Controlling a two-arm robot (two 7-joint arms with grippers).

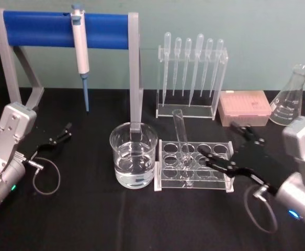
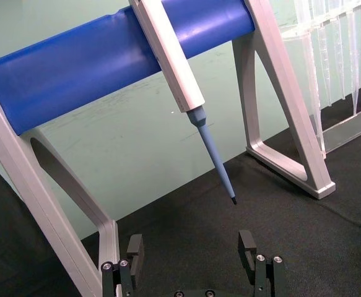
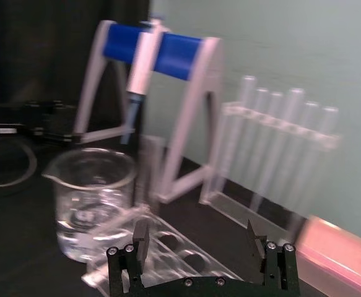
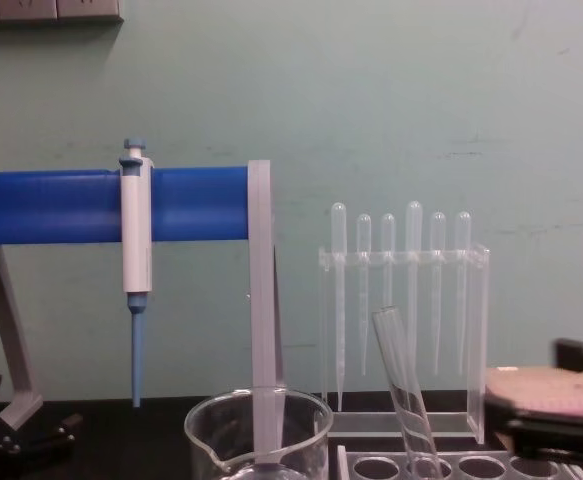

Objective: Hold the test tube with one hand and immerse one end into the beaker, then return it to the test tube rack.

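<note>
The test tube (image 1: 181,135) (image 4: 403,392) stands tilted in a clear tube rack (image 1: 193,184), its open rim up. The beaker (image 1: 134,155) (image 4: 260,428) (image 3: 92,197), partly filled with clear liquid, sits just left of the rack. My right gripper (image 1: 216,138) (image 3: 197,242) is open over the right part of the rack, a short way right of the tube, with nothing between its fingers. My left gripper (image 1: 59,135) (image 2: 191,249) rests open on the black table at the far left, away from both.
A white-and-blue pipettor (image 1: 80,49) hangs on a blue-barred stand (image 1: 37,29) behind the beaker. A rack of plastic pipettes (image 1: 191,73), a pink box (image 1: 245,107) and a conical flask (image 1: 291,97) stand at the back right.
</note>
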